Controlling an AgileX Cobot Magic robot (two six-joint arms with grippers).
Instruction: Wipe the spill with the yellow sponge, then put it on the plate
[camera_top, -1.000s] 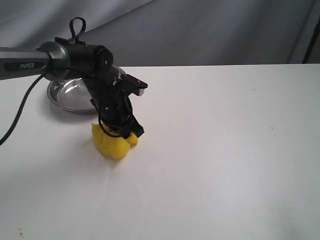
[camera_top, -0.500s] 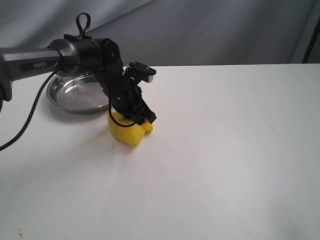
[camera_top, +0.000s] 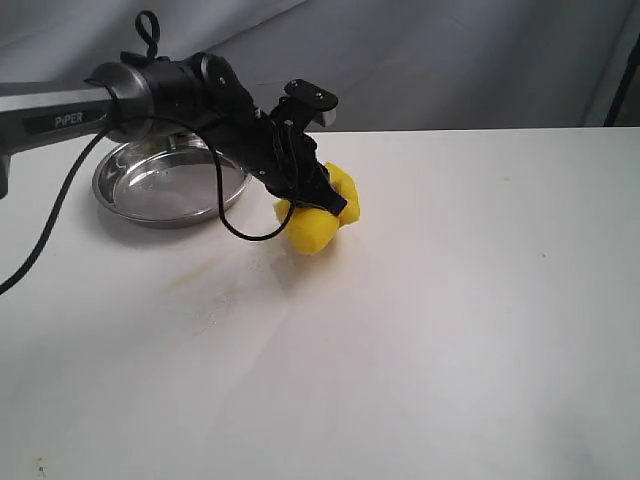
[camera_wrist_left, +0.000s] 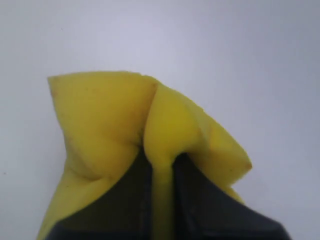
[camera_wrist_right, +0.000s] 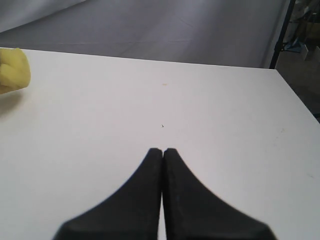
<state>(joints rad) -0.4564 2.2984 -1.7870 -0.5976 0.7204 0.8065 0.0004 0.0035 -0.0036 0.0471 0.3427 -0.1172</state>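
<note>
Foam bulged out on both sides of my left gripper (camera_top: 322, 203), whose jaws were squeezed nearly together on the middle of the yellow sponge (camera_top: 318, 225). Only a thin ridge of yellow stood between the two black fingers (camera_wrist_left: 200, 200) in the left wrist view. The pinch had folded the block into two lobes, so its true long axis was hard to read. In the exterior view the crumpled shape ran on a slant, one lobe up and to the right, the other lower and to the left. The sponge stuck out past my fingertips, lying across the line of the tilted gripper. The lowest lobe hung clear above the white surface.

The sponge sat just beside the plate (camera_top: 130, 205), to the right of its rim and apart from it, not over the dish. A faint amber streak (camera_top: 195, 272) showed on the table in front of the plate, to the left of the sponge and lower in that view.

My right gripper (camera_wrist_right: 163, 150) had its jaws pressed together with nothing between them, above bare table, well apart from the sponge.
</note>
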